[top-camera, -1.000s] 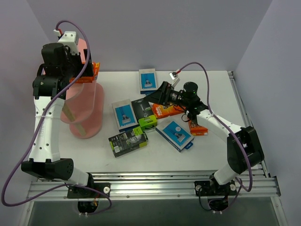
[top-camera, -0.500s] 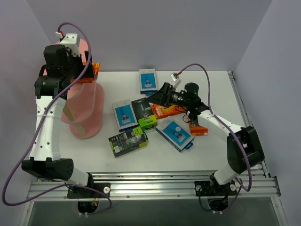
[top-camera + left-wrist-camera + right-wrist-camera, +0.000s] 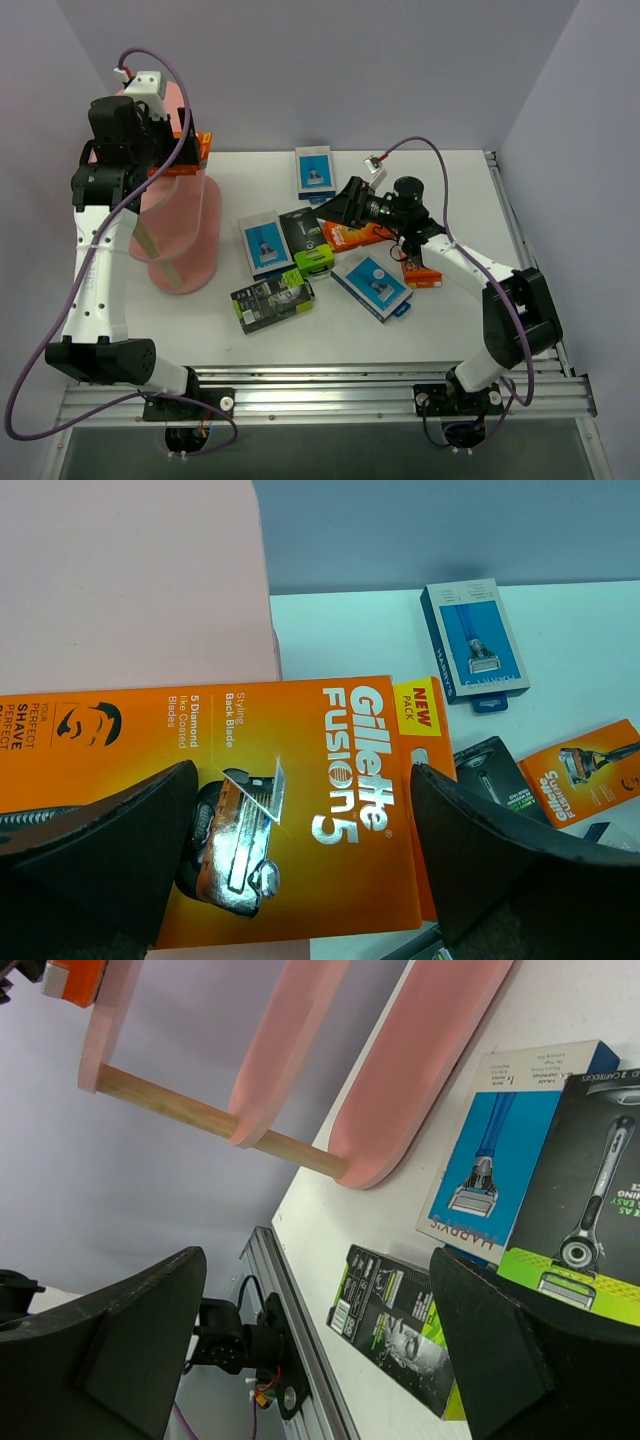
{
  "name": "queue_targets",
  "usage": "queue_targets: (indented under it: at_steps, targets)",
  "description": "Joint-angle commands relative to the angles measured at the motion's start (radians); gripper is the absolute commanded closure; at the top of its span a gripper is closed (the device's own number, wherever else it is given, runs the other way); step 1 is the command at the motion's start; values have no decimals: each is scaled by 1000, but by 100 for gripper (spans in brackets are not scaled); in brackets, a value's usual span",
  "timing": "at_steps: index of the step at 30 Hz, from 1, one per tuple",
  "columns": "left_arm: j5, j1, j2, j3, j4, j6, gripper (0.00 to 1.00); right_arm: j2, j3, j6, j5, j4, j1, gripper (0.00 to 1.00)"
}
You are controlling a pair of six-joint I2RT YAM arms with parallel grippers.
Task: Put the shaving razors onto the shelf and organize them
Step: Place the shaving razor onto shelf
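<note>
Shelf [image 3: 186, 252], pink, at left: one orange razor pack [image 3: 300, 720] flat on its top board. Left gripper [image 3: 303, 780] over it, fingers spread wide.
Table [image 3: 455, 185], centre: other razor packs [image 3: 372, 285] lying loose.
Right gripper [image 3: 318, 1255] above them, fingers wide, empty.

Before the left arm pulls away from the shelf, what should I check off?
1. Orange cardboard razor pack lies on the pink shelf's top board: ok.
2. Pack fully supported: not ok, one end overhangs the board's edge.
3. Left gripper jaws wide, not pinching the pack: ok.
4. Right gripper jaws open and empty: ok.
5. White table free of razor packs: not ok, seven lie there.
6. Which pack the right gripper is lined up on: cannot tell.
</note>
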Motion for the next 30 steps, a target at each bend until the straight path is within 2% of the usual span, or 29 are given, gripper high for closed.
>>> queue_targets:
  at_steps: [1,6,30]
  targets:
    - [42,16,-21,-7,-5,-22,3,-46,-10,-21,-26,36,-6,11]
    - [56,19,-10,1,-16,-26,3,-46,-22,-21,-26,38,-8,10]
    - [-92,13,-7,-64,-38,4,3,-61,-28,-41,-20,6,-23,9]
